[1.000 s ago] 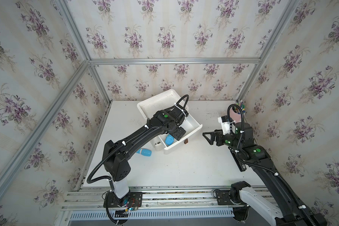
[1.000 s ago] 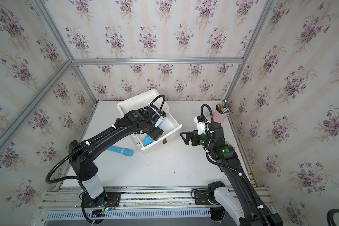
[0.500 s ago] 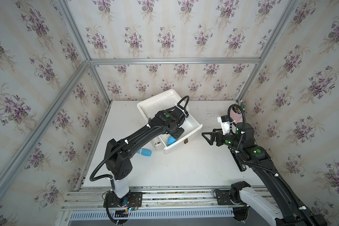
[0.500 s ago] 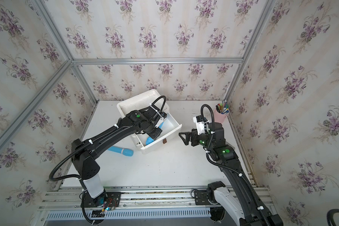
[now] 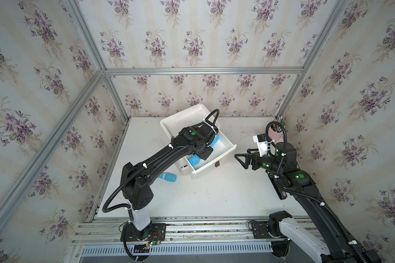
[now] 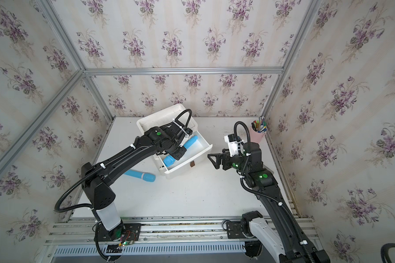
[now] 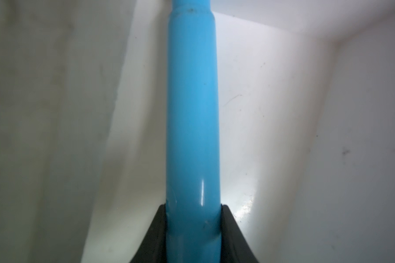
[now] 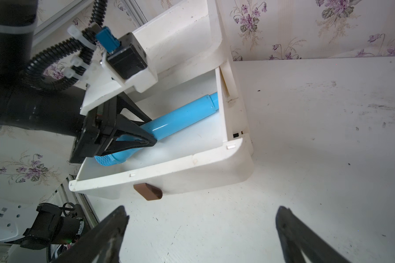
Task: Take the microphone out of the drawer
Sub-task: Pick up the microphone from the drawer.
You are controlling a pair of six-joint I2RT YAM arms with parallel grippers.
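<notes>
One microphone (image 8: 180, 116) in drawer (image 8: 192, 168), clamped by left claw (image 8: 151, 131); right claw (image 8: 201, 210) wide apart, empty.

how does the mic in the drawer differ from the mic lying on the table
The mic in the drawer lies inside the open drawer; the mic on the table lies on the table, outside it. The mic in the drawer is clamped by the left gripper; the mic on the table is untouched. The mic on the table shows a pink band; none shows on the mic in the drawer. Both are blue and alike in shape.
</notes>
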